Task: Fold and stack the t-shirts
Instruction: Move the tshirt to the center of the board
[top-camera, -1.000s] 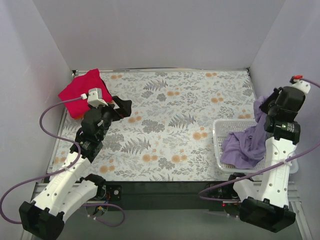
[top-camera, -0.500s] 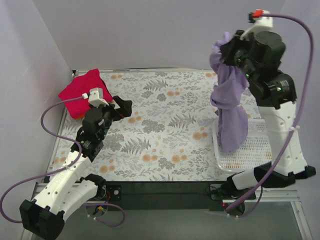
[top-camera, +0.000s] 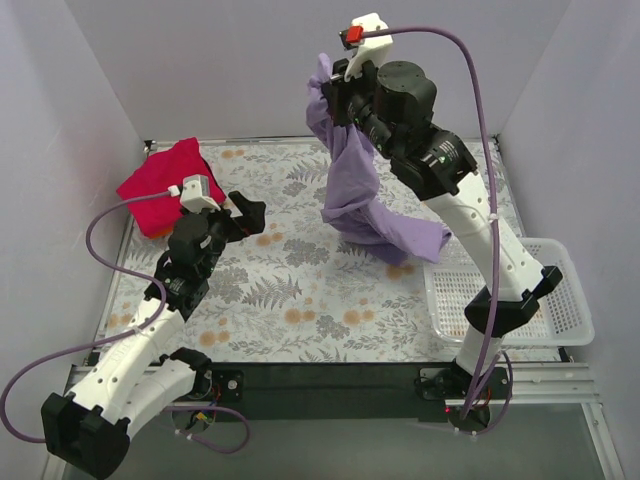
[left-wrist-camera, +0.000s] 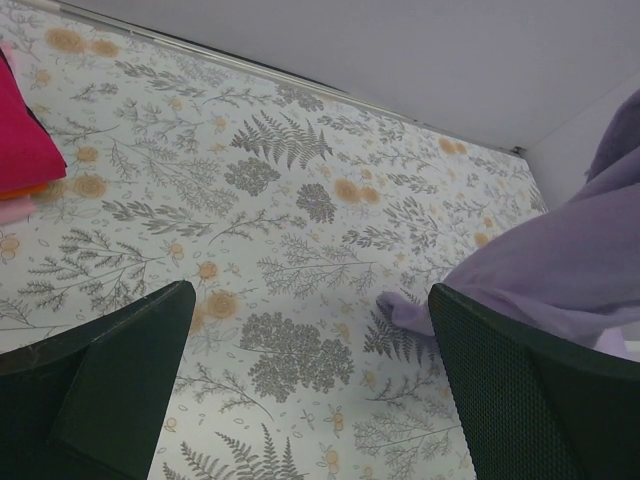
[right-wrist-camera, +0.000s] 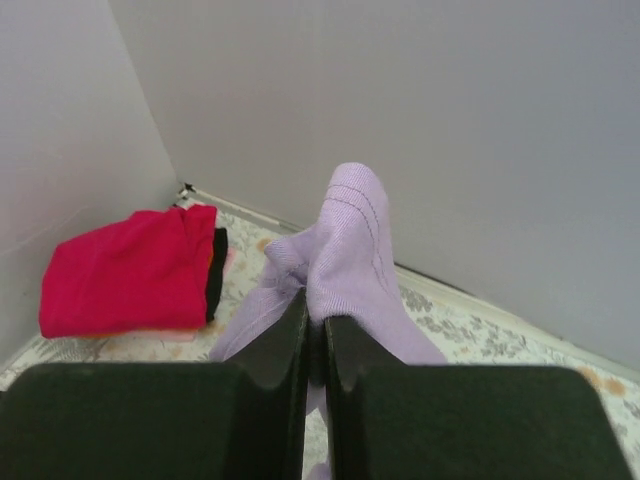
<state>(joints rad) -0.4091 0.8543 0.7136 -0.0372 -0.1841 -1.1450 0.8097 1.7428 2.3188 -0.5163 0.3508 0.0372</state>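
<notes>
Progress looks about halfway. The red t-shirt (top-camera: 160, 188) lies as a compact folded block in the far left corner of the table (top-camera: 300, 290). The lavender t-shirt (top-camera: 362, 195) hangs bunched and unfolded from the right gripper (top-camera: 338, 98), whose jaws are pinched tight on a fold of it high over the middle. Its lower end seems to trail onto the surface. The left gripper (top-camera: 246, 212) hovers near the red shirt, fingers spread wide, holding nothing. Spreading, folding and stacking remain, I'd say. A white mesh basket (top-camera: 510, 300) sits off to the right, one corner still under the cloth's trailing end but not in the way.

Overhead, 2 wrist close-ups; common lavender t-shirt (top-camera: 355, 190)
</notes>
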